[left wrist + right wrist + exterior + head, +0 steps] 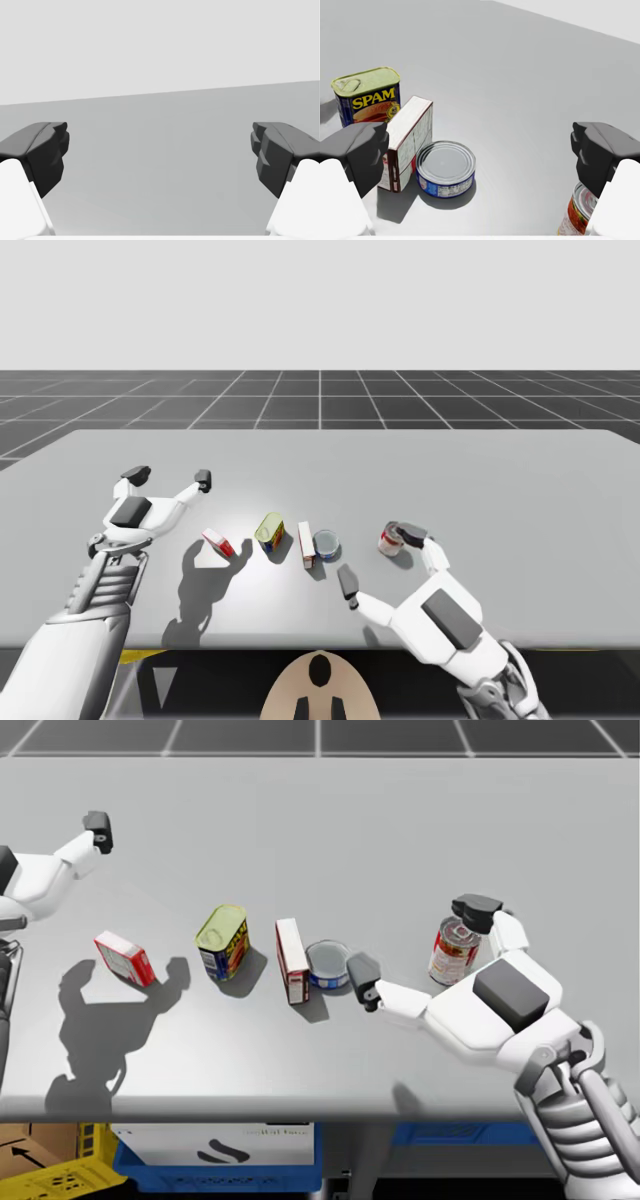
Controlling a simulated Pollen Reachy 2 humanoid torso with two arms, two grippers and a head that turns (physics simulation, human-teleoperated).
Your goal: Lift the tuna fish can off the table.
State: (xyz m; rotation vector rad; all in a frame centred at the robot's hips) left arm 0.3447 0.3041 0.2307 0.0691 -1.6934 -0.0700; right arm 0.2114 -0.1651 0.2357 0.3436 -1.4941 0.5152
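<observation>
The tuna can (326, 542) (328, 964) is a low blue can with a silver lid, standing on the grey table (480, 470). In the right wrist view the tuna can (446, 168) lies ahead of my open right gripper (480, 155), nearer one finger and touching neither. My right gripper (380, 558) (420, 943) hovers low just right of it, fingers spread wide. My left gripper (170, 476) (160, 155) is open over bare table at the far left, holding nothing.
A white and red box (305, 543) (292, 960) stands touching the tuna can's left side. Further left are a blue and yellow rectangular can (270, 532) (222, 942) and a small red box (218, 542). A red and white round can (391, 538) (455, 948) stands by my right gripper's outer finger.
</observation>
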